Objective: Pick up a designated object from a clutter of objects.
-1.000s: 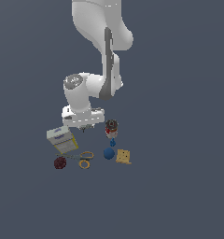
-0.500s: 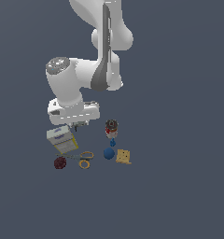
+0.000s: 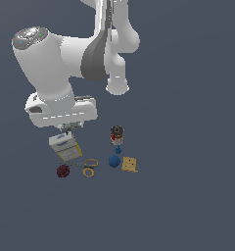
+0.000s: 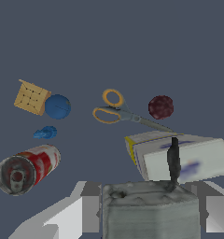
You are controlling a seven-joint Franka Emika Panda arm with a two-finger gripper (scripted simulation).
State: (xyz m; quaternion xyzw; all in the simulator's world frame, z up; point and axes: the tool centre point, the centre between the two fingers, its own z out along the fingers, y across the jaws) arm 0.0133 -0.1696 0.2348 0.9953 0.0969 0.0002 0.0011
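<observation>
The gripper pinches the grey item just above the box. The grip looks shallow, so a jolt could let the item slip, fall onto the box and scatter the scissors beside it.

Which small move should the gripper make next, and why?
Probably a short straight lift. In the wrist view the grey item fills the gap between the fingers, which seem to touch its sides, though the grip is unsure. The box lies right behind it, so sideways motion may hit it.
</observation>
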